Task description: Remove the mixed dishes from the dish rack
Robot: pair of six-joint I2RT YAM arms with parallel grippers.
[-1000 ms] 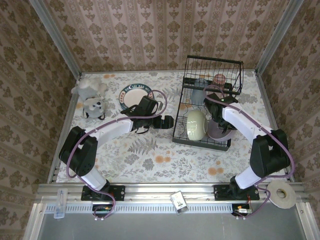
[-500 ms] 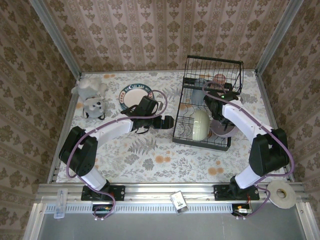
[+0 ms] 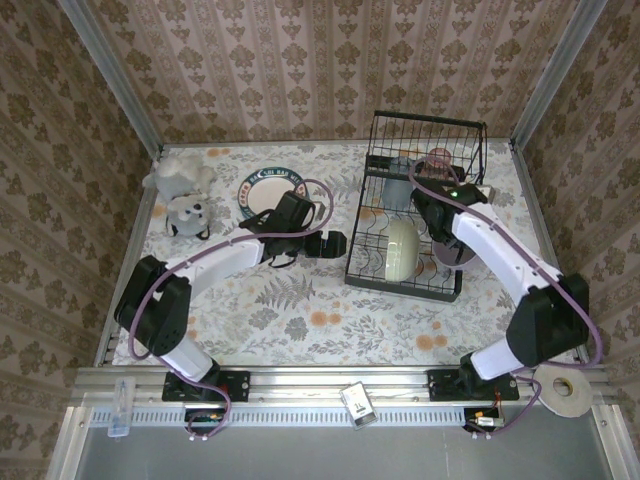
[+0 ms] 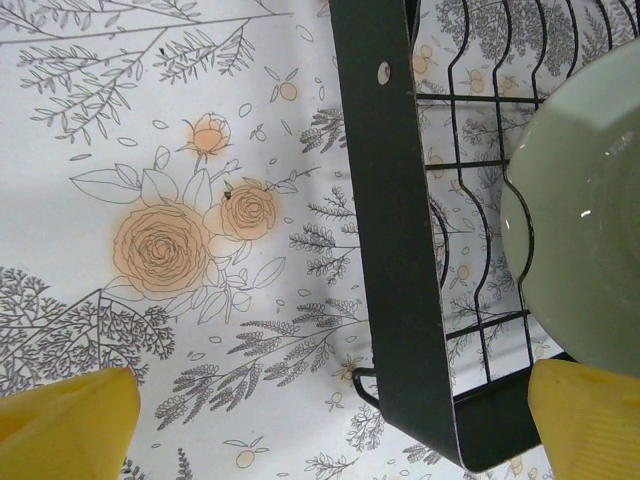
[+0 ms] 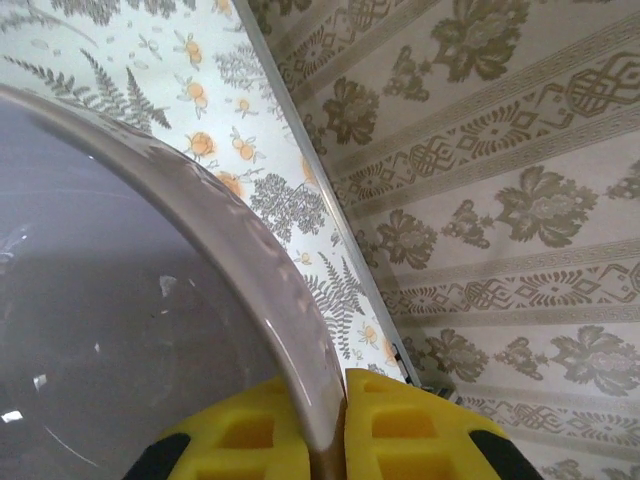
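The left gripper (image 3: 337, 243) is still hanging wide open beside the left side of the dish rack (image 3: 425, 135). In its near row the pale green bowl (image 3: 400, 248) is standing on edge, long axis running near to far. The right gripper (image 5: 325, 425) is pinching the rim of the lavender bowl (image 5: 120, 330), now drawn farther back and mostly hiding under the arm.

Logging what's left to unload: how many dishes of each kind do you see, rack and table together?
Plates: 1, teal-rimmed plate
Bowls: 2, pale green bowl, lavender bowl
Cups: 2, bluish cup, pink cup
Total: 5
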